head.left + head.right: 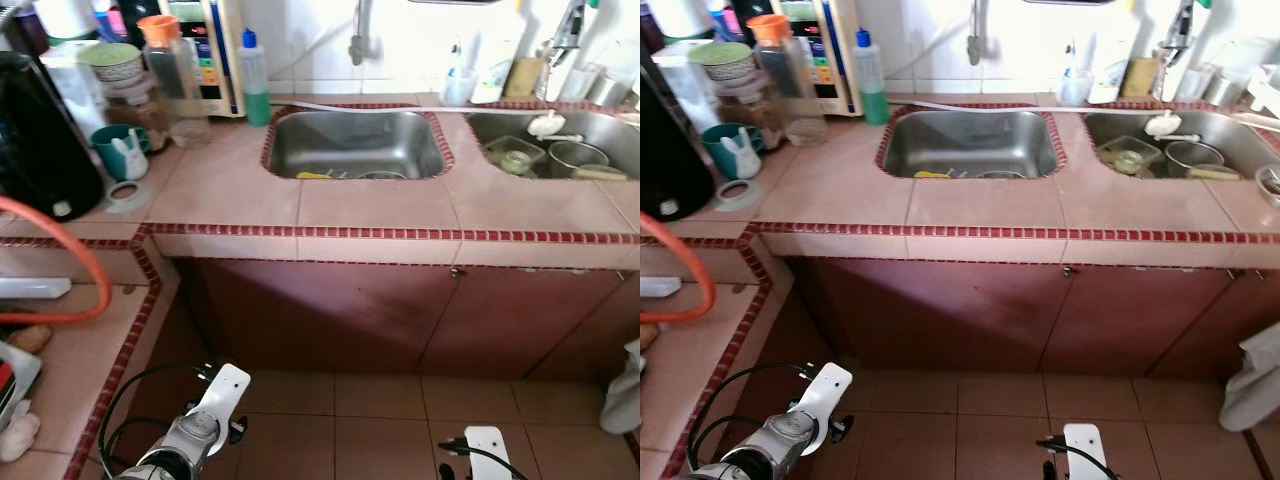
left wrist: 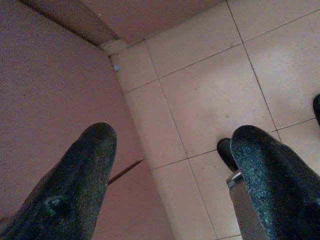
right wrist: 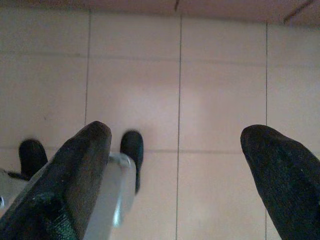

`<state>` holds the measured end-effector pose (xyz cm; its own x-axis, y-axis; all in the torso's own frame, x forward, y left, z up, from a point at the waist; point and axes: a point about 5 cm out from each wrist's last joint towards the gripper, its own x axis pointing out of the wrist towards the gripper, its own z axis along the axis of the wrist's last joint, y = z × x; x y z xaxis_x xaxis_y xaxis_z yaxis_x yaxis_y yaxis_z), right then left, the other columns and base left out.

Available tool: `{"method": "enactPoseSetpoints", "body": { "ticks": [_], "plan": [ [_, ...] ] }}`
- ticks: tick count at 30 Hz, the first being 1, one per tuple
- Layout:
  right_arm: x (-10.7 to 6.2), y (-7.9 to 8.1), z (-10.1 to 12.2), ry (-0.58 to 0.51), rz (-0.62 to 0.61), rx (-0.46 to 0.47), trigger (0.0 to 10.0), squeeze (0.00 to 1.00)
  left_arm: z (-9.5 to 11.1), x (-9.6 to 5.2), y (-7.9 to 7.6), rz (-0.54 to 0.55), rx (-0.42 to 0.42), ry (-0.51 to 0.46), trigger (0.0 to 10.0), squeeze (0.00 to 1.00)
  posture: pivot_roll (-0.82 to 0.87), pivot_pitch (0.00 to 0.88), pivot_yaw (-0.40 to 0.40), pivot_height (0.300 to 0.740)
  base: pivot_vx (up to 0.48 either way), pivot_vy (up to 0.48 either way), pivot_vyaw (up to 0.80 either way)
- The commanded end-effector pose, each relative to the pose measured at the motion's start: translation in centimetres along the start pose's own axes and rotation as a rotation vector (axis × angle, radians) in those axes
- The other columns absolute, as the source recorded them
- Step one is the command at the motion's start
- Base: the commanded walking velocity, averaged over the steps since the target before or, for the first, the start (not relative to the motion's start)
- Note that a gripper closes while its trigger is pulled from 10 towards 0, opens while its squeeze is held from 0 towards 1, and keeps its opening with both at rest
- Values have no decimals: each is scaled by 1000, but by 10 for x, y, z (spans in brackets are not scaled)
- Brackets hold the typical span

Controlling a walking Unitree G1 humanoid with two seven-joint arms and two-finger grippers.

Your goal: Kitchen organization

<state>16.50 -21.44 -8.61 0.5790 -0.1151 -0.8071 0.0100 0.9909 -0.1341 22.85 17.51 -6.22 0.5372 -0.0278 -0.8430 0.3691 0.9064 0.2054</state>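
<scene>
Currently head views: tiled surface (image 1: 370,205) mid-frame, left sink (image 1: 355,145) and dish-filled right sink (image 1: 560,150) at top, clutter upper left; both arms low at bottom edge. Left wrist: left gripper (image 2: 172,170) open, empty over floor (image 2: 210,90). Right wrist: right gripper (image 3: 175,165) open, empty. Risk: raised arms could clip the surface edge. Target item unclear; sink contents hard to read.

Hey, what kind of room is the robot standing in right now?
A home kitchen, most likely. A tiled counter holds a double steel sink: the left basin nearly empty, the right basin with dishes in it. A green dish soap bottle stands beside it, with cabinet doors below.
</scene>
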Motion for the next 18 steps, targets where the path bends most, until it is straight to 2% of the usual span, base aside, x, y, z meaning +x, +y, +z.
{"method": "enactPoseSetpoints", "body": {
  "ticks": [1,5,18],
  "plan": [
    [0,2,-3,11,7,0,10000,0,-8,-1,5,15,-10,24,10000,0,35,0,50,740,0,0,-775],
    [-1,1,-6,20,8,-9,10000,0,-13,-1,5,20,-24,27,10000,0,34,0,49,740,0,0,-775],
    [-2,1,-12,37,16,-22,10000,0,-22,-2,4,39,38,42,10000,0,29,0,54,740,0,0,-775]
  ]
}}
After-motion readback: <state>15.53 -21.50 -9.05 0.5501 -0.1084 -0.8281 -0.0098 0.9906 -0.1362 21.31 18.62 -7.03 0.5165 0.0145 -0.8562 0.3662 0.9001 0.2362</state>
